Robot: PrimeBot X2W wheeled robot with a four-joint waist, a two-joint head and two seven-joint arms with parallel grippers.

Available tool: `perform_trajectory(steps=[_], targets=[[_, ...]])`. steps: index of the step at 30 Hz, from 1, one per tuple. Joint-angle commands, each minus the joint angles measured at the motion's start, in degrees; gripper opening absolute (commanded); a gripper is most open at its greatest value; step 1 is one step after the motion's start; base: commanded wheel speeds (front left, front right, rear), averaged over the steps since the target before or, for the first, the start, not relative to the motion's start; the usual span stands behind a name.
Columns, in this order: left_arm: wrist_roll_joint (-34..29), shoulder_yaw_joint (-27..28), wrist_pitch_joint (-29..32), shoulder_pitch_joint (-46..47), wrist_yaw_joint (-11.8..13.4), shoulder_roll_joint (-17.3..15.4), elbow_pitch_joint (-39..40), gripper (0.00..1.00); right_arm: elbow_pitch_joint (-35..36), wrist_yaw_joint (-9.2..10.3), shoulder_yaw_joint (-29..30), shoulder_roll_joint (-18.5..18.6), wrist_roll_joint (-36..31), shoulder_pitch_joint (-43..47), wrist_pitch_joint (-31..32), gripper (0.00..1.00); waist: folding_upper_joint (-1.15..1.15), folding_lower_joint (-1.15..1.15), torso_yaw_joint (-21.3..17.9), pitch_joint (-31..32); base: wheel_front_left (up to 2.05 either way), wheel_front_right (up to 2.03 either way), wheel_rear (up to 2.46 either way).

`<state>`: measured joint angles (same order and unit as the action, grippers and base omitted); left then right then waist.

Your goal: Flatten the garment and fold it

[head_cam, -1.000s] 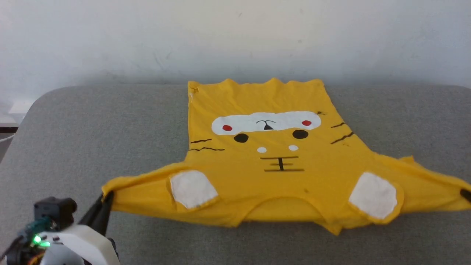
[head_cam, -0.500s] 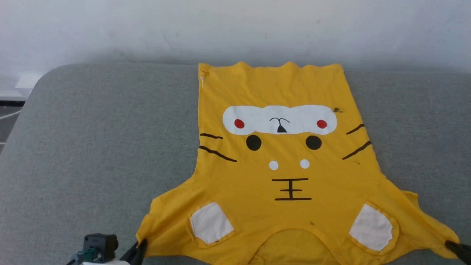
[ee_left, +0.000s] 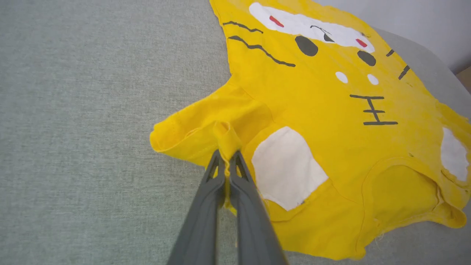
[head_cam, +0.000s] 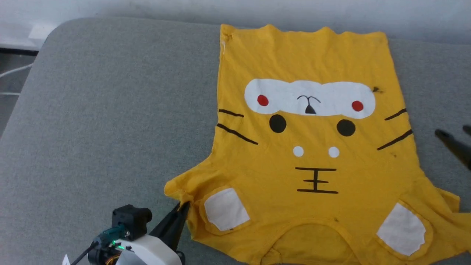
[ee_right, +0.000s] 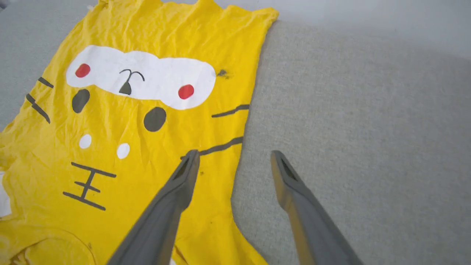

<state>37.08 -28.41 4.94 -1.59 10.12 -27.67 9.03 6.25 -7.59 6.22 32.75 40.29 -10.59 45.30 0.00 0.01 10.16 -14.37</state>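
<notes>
The garment [head_cam: 312,147] lay print-up on the grey counter [head_cam: 110,110], collar nearest the robot. The left claw [ee_left: 226,162] was clamped on a bunched fold of the sleeve [ee_left: 191,125]; the right claw [ee_right: 234,154] hung spread wide over the shirt's side edge, gripping nothing. Soft, light, limp cotton, it would probably wrinkle and drag rather than slide, so sleeve ends, shoulder seams and hem corners looked like the best holds.

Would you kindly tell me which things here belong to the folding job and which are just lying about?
Job:
T-shirt
left claw, shut on its sleeve
right claw, open near its side edge

Just there:
grey padded surface under it
white wall
cable beyond the surface's left edge
</notes>
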Motion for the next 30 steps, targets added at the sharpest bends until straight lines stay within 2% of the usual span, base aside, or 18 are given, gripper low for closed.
perform_trajectory(steps=[1,8,12,16,22,30], targets=[[-0.98,-0.61,-0.29,1.15,0.1,0.56,1.47,0.0,-1.4,0.1,-0.64,-0.1,-0.38,-4.38,1.03,1.0,0.0,-0.01,4.97,-6.34,0.0,0.0,0.0],[-2.94,-3.49,-1.41,4.04,0.2,4.25,5.98,0.0,-14.21,0.1,-3.49,0.99,-5.86,-25.44,6.49,1.0,0.0,-0.01,11.81,-14.73,0.0,0.0,0.0],[-3.83,-5.4,-2.02,5.5,-0.3,6.25,6.6,0.0,-22.2,0.1,-5.07,2.98,-10.75,-35.3,7.41,1.0,0.0,-0.01,15.58,-17.97,0.0,0.0,0.0],[-4.12,-6.39,-2.85,6.44,-0.64,7.73,6.7,0.0,-29.97,0.1,-4.36,3.41,-15.27,-43.09,7.07,1.0,0.0,-0.01,18.24,-20.14,0.0,0.0,0.0],[-3.85,-7.69,-3.84,6.87,-1.27,9.45,6.41,0.0,-37.22,0.1,-6.23,6.13,-20.65,-48.54,5.97,1.0,0.0,-0.01,20.87,-21.86,0.0,0.0,0.0],[-3.56,-7.99,-5.0,7.46,-1.59,10.48,5.31,0.0,-44.04,0.1,-7.39,7.5,-23.1,-49.13,4.78,1.0,0.0,-0.01,21.08,-22.56,0.0,0.0,0.0]])
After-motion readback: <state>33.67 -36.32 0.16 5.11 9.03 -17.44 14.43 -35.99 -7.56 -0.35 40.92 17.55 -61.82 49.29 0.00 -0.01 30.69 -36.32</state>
